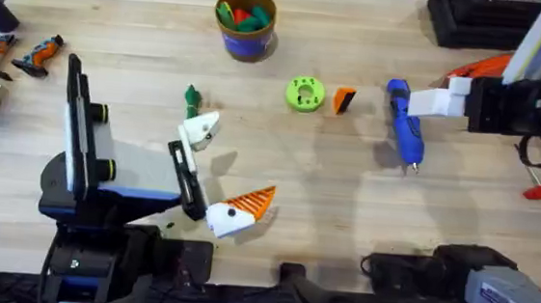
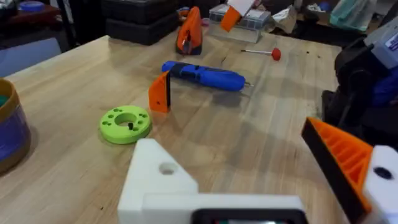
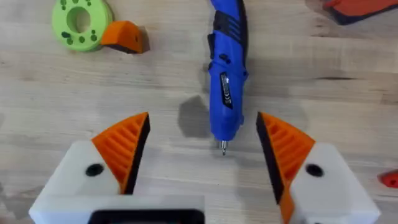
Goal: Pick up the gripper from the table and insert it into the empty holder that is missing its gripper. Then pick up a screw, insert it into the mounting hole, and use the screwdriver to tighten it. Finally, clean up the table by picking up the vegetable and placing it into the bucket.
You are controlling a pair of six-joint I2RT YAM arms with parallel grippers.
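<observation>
Right claw hanging wide open over the blue screwdriver, bit tip between its orange pads. Orange fingertip lying on the table beside green disc. Left claw spread wide, one mount bare.

The light wooden table carries the blue screwdriver, lying directly beneath the right gripper, whose jaws stand apart. Beside it, toward the left gripper, sit the orange gripper and a green disc. Just beyond the left gripper lies the green vegetable, farther off the bucket.
</observation>
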